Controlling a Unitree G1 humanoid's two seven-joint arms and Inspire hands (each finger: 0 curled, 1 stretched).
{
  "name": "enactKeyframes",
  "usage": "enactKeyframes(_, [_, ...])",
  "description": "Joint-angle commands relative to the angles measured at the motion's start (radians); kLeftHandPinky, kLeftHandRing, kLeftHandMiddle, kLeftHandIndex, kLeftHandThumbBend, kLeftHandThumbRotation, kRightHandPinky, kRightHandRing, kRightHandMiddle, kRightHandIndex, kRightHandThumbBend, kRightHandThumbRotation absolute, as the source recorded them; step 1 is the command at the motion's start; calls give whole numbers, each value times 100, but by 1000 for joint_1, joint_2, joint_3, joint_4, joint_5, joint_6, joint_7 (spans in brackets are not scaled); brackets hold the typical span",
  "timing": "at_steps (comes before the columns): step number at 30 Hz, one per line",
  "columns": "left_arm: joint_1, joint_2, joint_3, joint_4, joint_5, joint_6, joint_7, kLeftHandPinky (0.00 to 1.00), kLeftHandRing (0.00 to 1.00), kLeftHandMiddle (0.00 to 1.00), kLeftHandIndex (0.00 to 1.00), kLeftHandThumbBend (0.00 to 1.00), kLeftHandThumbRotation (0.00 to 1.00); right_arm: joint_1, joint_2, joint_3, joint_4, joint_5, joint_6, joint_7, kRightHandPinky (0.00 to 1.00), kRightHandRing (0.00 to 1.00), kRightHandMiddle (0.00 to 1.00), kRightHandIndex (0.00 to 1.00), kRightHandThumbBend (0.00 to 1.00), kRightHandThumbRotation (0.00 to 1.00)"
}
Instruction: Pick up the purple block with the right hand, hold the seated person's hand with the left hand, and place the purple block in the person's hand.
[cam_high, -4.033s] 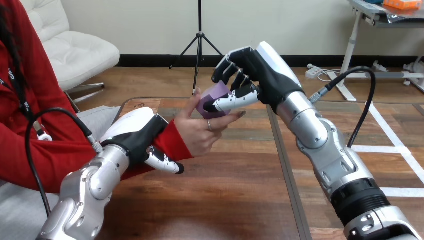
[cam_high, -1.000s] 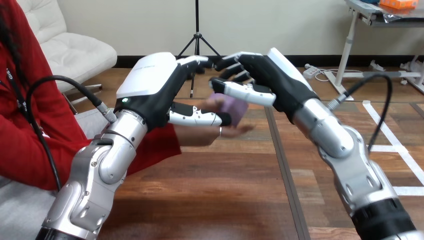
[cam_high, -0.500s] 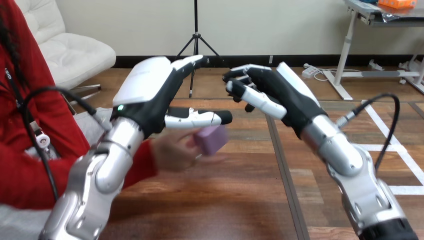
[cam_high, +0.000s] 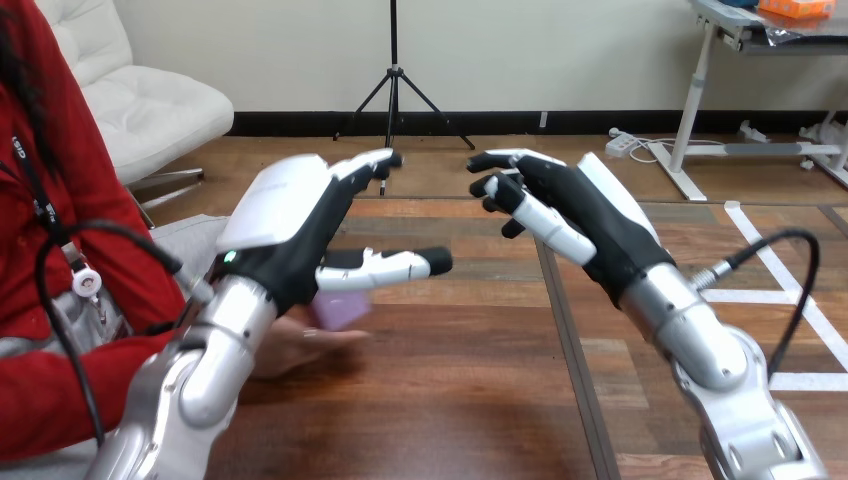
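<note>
1. Left fingers (cam_high: 365, 163): straight and spread apart, clamped on nothing. The left thumb (cam_high: 385, 266) juts out sideways, away from the palm.
2. Right fingers (cam_high: 530, 205): loosely bent and apart, with nothing between them. I judge this to be a hand that has let go, not one about to grasp.
3. Left hand (cam_high: 290, 215): raised above the desk (cam_high: 460, 380), white back up, palm facing down and inward. It hangs over the person's hand (cam_high: 300, 340) and does not wrap it. I see no finger or thumb curled round the hand or wrist.
4. Right hand (cam_high: 585, 215): also up in the air, well apart from the block and facing the left hand across an open gap.
5. Block (cam_high: 340, 308): purple, seen just under the left thumb, which covers its upper edge. It sits at the fingertips of the person's hand, low over the desk. The person's hand is blurred, so I cannot tell exactly how it grips the block.
6. Arms: the left forearm (cam_high: 215, 350) rises from bottom left and crosses in front of the person's wrist. The right forearm (cam_high: 700, 350) rises from bottom right.
7. Judgement: the block rests with the person, not the robot, so the placing looks done. Both hands spread and lifted fits a release, leaving the person free to take the block away.
8. Risk: the left thumb is close above the block, so a downward move of that arm could knock it.
</note>
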Motion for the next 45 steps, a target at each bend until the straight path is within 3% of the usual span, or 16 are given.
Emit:
enactKeyframes(1, [1, 20, 43, -11, -27, -36, 40, 67, 81, 84, 85, 77, 83, 8, -21, -46, -63, 26, -63, -23, 63, 78, 78, 81, 93, 100])
enactKeyframes(8, [42, 25, 63, -2, -69, -80, 52, 66, 81, 84, 83, 73, 84, 62, -10, -72, -70, 54, -118, -34, 66, 81, 81, 81, 92, 100])
enactKeyframes(14, [80, 23, 92, 28, -150, -144, 52, 65, 80, 83, 82, 72, 84, 120, 2, -93, -66, 91, -194, -44, 70, 82, 83, 82, 91, 100])
enactKeyframes(23, [125, 23, 136, 117, -278, -267, 39, 65, 78, 81, 79, 66, 83, 215, 27, -120, -80, 191, -246, -18, 75, 82, 84, 84, 93, 100])
enactKeyframes(30, [144, -1, 169, 241, -456, -431, -15, 66, 77, 79, 76, 57, 78, 276, 53, -144, -48, 309, -315, 37, 76, 82, 83, 84, 92, 100])
enactKeyframes(37, [153, -28, 188, 359, -575, -547, -73, 66, 74, 75, 70, 55, 76, 312, 78, -171, 25, 385, -391, 82, 74, 79, 82, 84, 88, 100])
enactKeyframes(41, [154, -44, 199, 415, -628, -594, -111, 65, 73, 74, 69, 56, 78, 323, 93, -187, 69, 425, -417, 110, 73, 78, 81, 84, 87, 100])
enactKeyframes(45, [158, -79, 219, 460, -711, -605, -162, 63, 72, 73, 67, 60, 79, 333, 106, -201, 120, 445, -437, 121, 72, 77, 81, 83, 86, 100])
